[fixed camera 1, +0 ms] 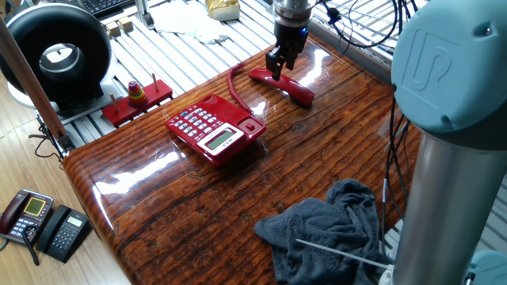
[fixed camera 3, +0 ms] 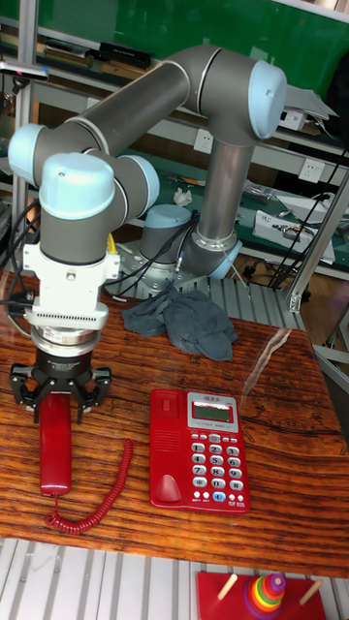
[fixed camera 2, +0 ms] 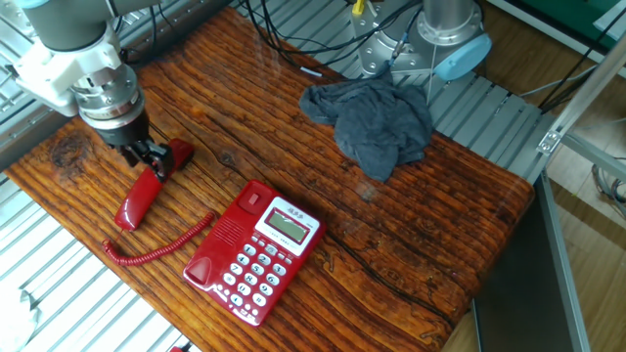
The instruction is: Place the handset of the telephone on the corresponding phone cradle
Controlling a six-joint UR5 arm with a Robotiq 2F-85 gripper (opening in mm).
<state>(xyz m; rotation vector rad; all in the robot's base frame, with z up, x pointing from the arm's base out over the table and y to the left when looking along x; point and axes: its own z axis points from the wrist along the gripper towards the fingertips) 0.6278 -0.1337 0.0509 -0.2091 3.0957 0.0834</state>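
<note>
Gripper (fixed camera 2: 149, 156) clamped on one end of handset (fixed camera 2: 145, 191), lying on table (fixed camera 2: 430, 225) beside telephone (fixed camera 2: 256, 249).

Telephone (fixed camera 2: 252, 256): red plastic desk set with white keypad buttons and a small grey-green display, lying flat and face up on the wooden table. Phone cradle (fixed camera 3: 166, 446): recessed red strip running the length of the telephone beside the keypad, unoccupied. Handset (fixed camera 2: 149, 186): glossy red curved receiver, off the telephone and well apart from it on the cradle side, roughly parallel to the telephone's long edge, both ends resting on the table, its red coiled cord (fixed camera 3: 98, 492) trailing across the table towards the telephone.
</note>
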